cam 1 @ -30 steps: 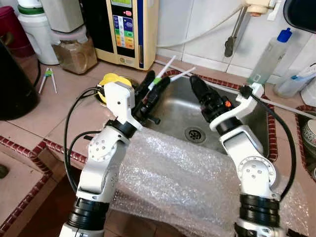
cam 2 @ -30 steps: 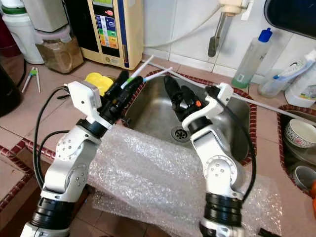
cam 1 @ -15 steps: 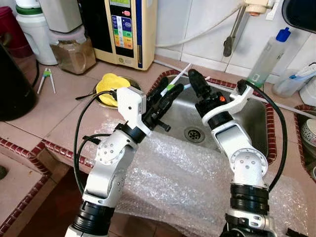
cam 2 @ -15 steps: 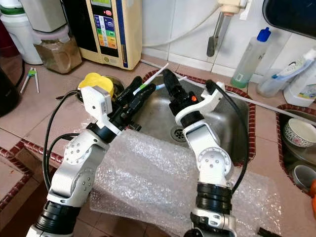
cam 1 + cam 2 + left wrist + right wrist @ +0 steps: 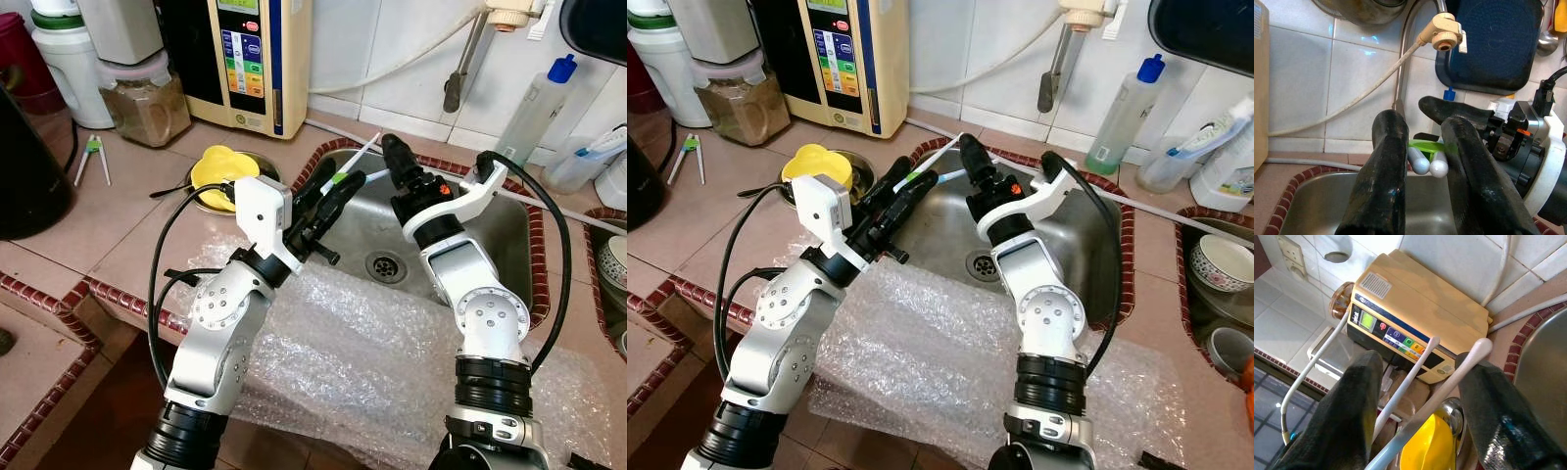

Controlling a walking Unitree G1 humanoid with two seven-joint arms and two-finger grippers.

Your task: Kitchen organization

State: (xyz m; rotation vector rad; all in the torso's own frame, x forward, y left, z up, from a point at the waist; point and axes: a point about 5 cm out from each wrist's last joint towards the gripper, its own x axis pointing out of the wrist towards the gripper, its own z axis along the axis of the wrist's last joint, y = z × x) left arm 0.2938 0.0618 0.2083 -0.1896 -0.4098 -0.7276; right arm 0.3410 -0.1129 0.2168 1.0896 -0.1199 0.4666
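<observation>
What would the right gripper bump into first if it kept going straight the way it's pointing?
Probably the white chopsticks held by the left gripper: they lie between the right gripper fingers. Farther along that line, the cream water machine, though depth is unclear.

Both pincers [image 5: 328,191] [image 5: 397,162] raised, tips close.

tiled counter [image 5: 147,235] bearing a beige appliance [image 5: 257,59], jar [image 5: 147,98], yellow lid [image 5: 227,166], bubble wrap [image 5: 362,362], bottle [image 5: 534,113].
</observation>
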